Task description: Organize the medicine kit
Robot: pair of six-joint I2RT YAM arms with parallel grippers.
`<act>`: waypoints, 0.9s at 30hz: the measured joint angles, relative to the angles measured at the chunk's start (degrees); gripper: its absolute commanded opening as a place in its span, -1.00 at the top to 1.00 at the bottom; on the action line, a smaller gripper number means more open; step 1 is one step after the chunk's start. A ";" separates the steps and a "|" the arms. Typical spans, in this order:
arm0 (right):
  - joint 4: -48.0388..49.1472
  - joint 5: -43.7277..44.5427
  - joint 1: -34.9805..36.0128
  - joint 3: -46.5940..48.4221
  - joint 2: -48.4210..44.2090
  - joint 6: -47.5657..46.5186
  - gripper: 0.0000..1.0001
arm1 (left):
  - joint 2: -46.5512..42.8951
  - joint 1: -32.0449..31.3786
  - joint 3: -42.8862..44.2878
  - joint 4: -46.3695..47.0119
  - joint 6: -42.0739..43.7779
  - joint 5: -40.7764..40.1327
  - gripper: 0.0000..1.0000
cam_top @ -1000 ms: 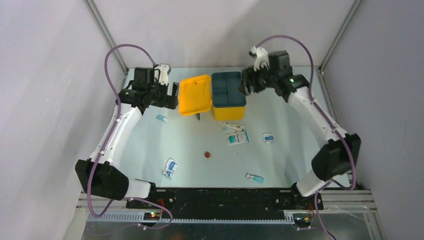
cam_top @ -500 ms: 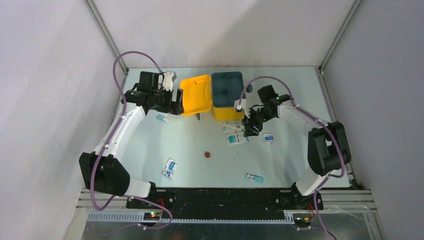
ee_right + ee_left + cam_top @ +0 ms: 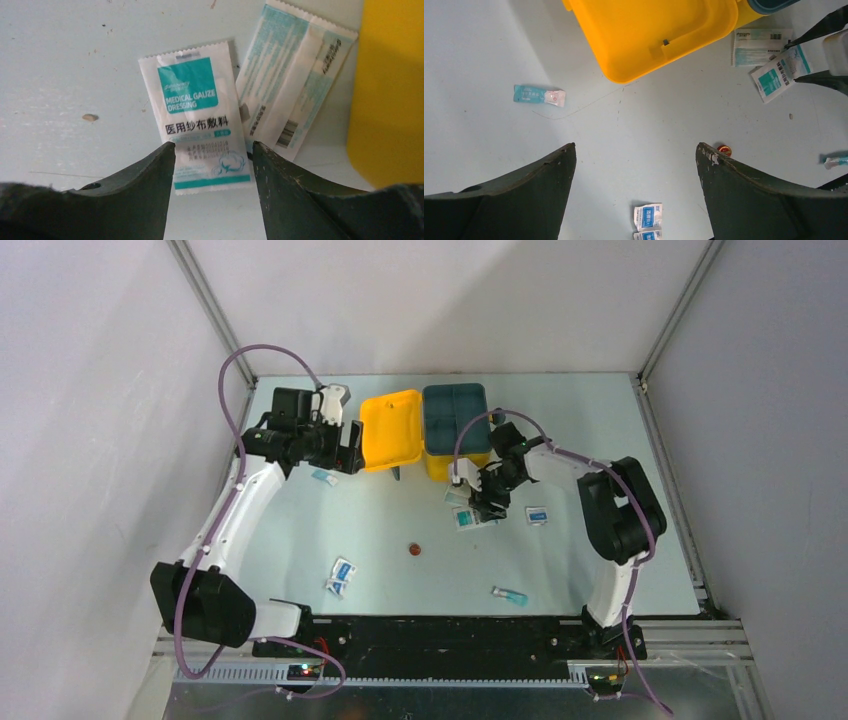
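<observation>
Kit (image 3: 392,430) at far centre of table (image 3: 580,420), lid swung open to left. Right gripper (image 3: 212,147) released, jaws apart over end of gauze sachet (image 3: 200,115) near kit. Left gripper (image 3: 634,147) released, empty, beside lid.

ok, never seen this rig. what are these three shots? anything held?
Two robot arms are bolted at the near edge of a table. The wide picture comes from a camera above and behind; the other two from a camera on each wrist, dark fingers in frame. On the table: the open yellow medicine kit, scattered sachets and a small red disc. The left gripper is open and empty. The right gripper is open, straddling a gauze sachet, not gripping it.
</observation>
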 measured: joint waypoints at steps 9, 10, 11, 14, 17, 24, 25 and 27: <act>-4.85 6.27 4.63 5.79 4.39 -5.40 0.32 | 0.28 0.00 0.09 0.04 0.04 0.09 -0.86; -5.53 6.69 4.94 6.49 4.83 -5.66 0.46 | 0.44 0.00 0.17 0.04 0.02 0.09 -0.86; -6.16 6.93 5.11 7.02 5.07 -5.86 0.54 | 0.63 0.00 0.31 0.07 0.02 0.11 -0.86; -8.00 7.10 5.20 7.32 5.16 -5.68 0.82 | 0.96 0.00 0.39 0.13 0.02 0.11 -0.86; -8.90 7.19 5.16 7.32 4.76 -5.64 0.90 | 1.01 0.00 0.39 0.13 -0.02 0.52 -0.85; -13.05 5.27 1.97 7.32 -2.93 -2.71 1.00 | 1.95 0.00 0.66 0.17 -0.04 1.14 -0.85; -13.49 4.39 1.38 7.54 -4.81 -2.14 1.00 | 2.16 0.00 0.79 0.22 -0.04 1.16 -0.85; -14.64 2.03 0.20 9.09 -8.11 -0.76 1.00 | 2.49 0.00 1.05 0.24 -0.07 1.20 -0.85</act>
